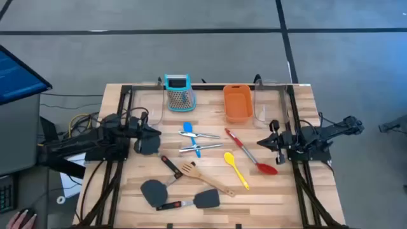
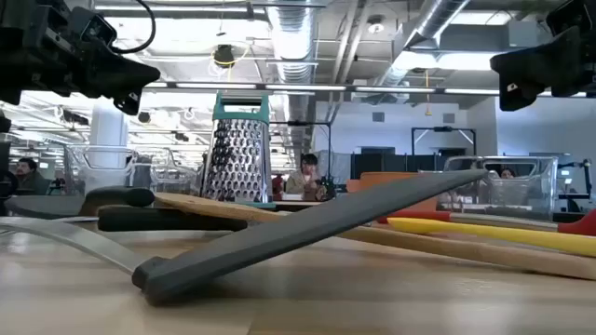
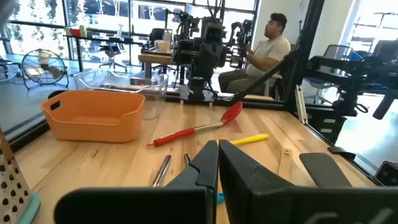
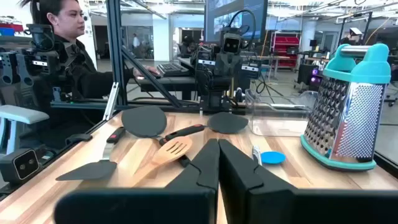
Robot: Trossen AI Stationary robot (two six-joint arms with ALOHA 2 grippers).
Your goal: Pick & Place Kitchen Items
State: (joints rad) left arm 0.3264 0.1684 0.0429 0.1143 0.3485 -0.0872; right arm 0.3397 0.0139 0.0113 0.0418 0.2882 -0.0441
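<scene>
Both grippers are clenched with nothing in them, left gripper [image 1: 154,135] parked over the table's left side and right gripper [image 1: 262,141] over the right side, each pointing inward at the pile, so I read this as me sitting at the ready pose with nothing picked yet. Utensils are all loose on the wood between the arms: nearest the front edge are two black spatulas [image 1: 181,200], then the wooden turner [image 1: 205,179] crossing a third black one, then the yellow spoon [image 1: 236,169] and red spoon [image 1: 250,152] toward my right arm, the blue spoon [image 1: 192,138] lying with the tongs [image 1: 199,142] mid-table. Farther back stand the grater [image 1: 179,91] and the orange tub [image 1: 236,102], which looks empty from above, probably the drop spot but that's my guess. Overhead is the only view that gives me the whole layout. Low view is mostly blocked by one spatula head [image 2: 307,231] propped up at a tilt over the others, something the top-down shot hides. Left wrist view shows the tub's empty inside [image 3: 93,114] and a seated person beyond the table; right wrist view catches the grater [image 4: 348,112] up close.
</scene>
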